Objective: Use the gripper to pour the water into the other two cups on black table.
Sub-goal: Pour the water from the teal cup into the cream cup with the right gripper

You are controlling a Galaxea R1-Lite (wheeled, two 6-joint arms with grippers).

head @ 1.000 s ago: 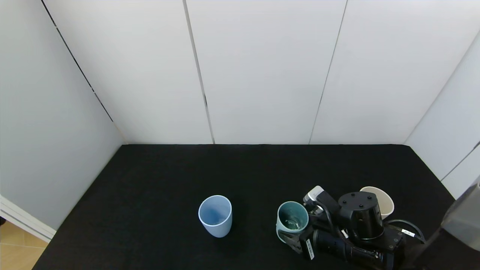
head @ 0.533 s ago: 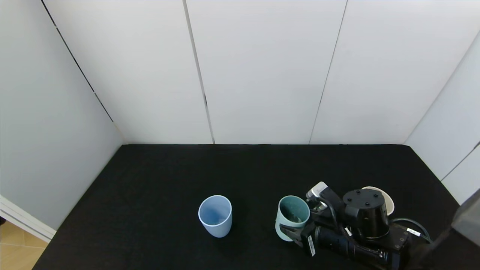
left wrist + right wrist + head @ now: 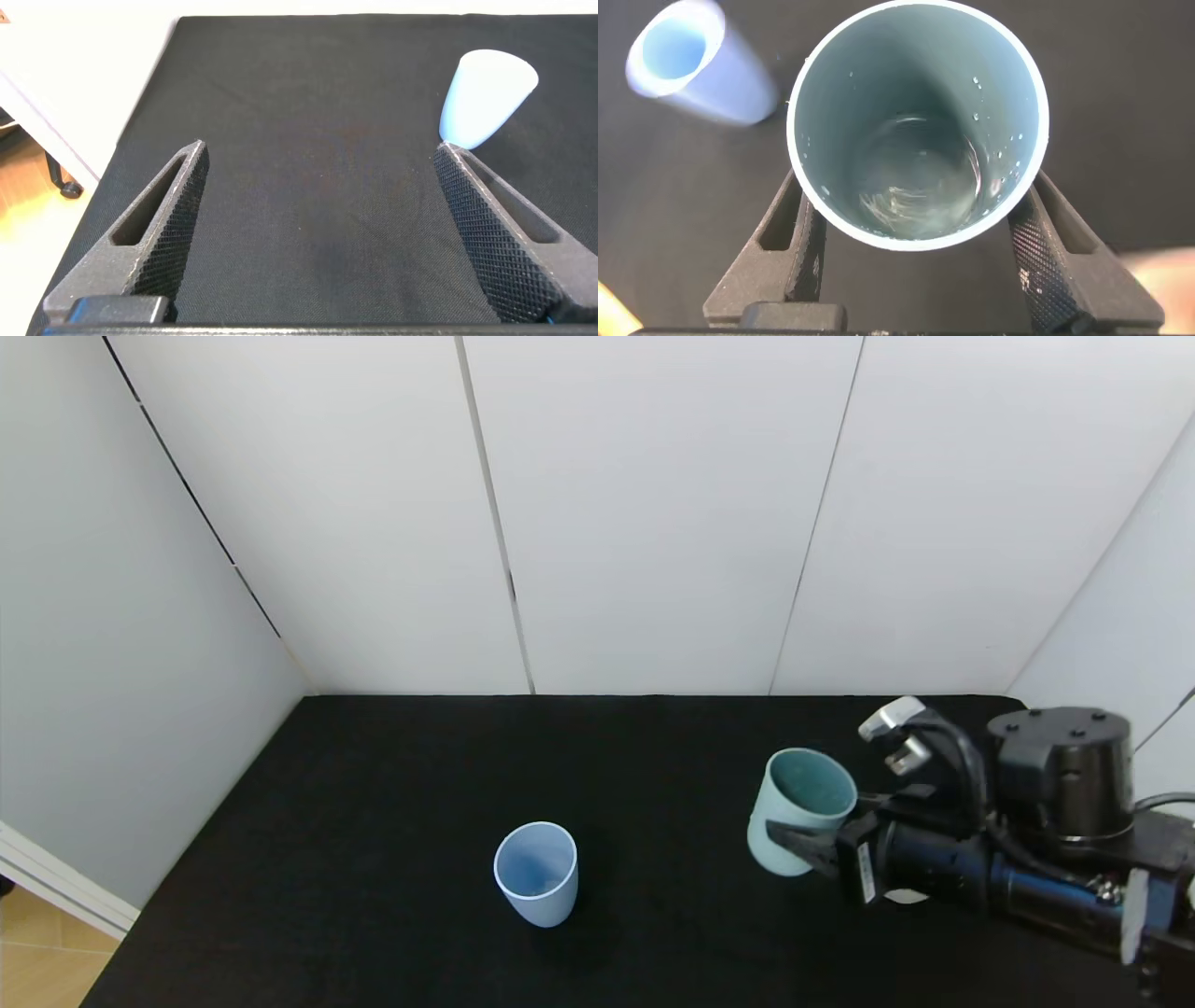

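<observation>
Two black ridged fingers (image 3: pixel 799 247) of the right gripper (image 3: pixel 805 845) squeeze the sides of a teal-green plastic cup (image 3: pixel 800 810), one finger on each side, and hold it up above the black cloth table (image 3: pixel 392 821) on the robot's right. Inside that cup a little clear water (image 3: pixel 920 191) sits at the bottom, with small drops on the wall. A tall light blue plastic cup (image 3: pixel 536 873) stands upright on the table, well apart to the left of the held cup. A small pale patch (image 3: pixel 901 896) under the right arm may be the cream cup, but it is mostly hidden. The left gripper (image 3: pixel 318 243) hangs well above the table with its fingers spread wide, holding nothing, the blue cup just beyond one fingertip.
</observation>
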